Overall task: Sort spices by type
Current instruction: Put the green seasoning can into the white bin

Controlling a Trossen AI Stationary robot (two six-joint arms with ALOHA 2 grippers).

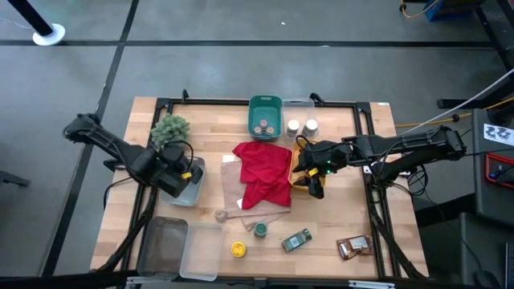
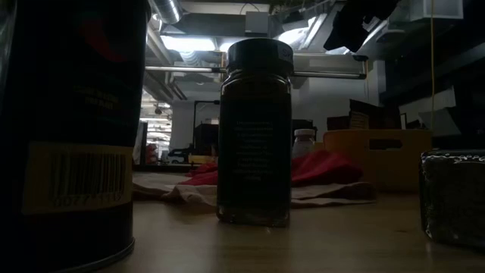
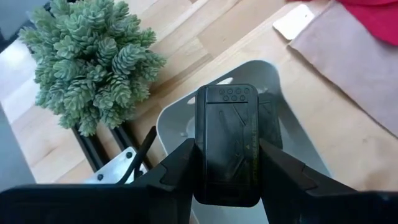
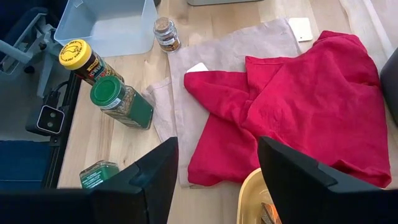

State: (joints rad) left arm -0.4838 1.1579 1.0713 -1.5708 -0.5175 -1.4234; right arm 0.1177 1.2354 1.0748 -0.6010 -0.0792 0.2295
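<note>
My left gripper (image 1: 181, 172) is shut on a small dark grey tin (image 3: 227, 146) above a pale grey bin (image 3: 186, 124), beside the bushy plant (image 1: 170, 130). My right gripper (image 4: 217, 180) is open and holds nothing; it hovers over the yellow bin (image 1: 299, 178) at the red cloth's (image 1: 263, 172) edge. On the near part of the table stand a tan-lidded jar (image 4: 165, 31), a green-lidded jar (image 4: 118, 99) and a yellow-lidded jar (image 4: 81, 59). A green jar (image 1: 295, 240) lies on its side, and brown packets (image 1: 353, 246) lie flat. The teal bin (image 1: 265, 116) holds jars; two white-lidded jars (image 1: 302, 126) stand beside it. My left gripper pinches the dark grey tin by its two long sides (image 3: 204, 158), one finger (image 3: 177, 165) on each side. The fingers lie along the tin, whose perforated end (image 3: 230, 93) points away from the wrist. The tin is lifted clear, over the grey bin's opening.
Two clear bins (image 1: 165, 245) sit at the near left corner. A beige cloth (image 4: 205, 56) lies under the red one. In the low view a dark jar (image 2: 255, 133) and a large canister (image 2: 68, 129) stand close to the camera.
</note>
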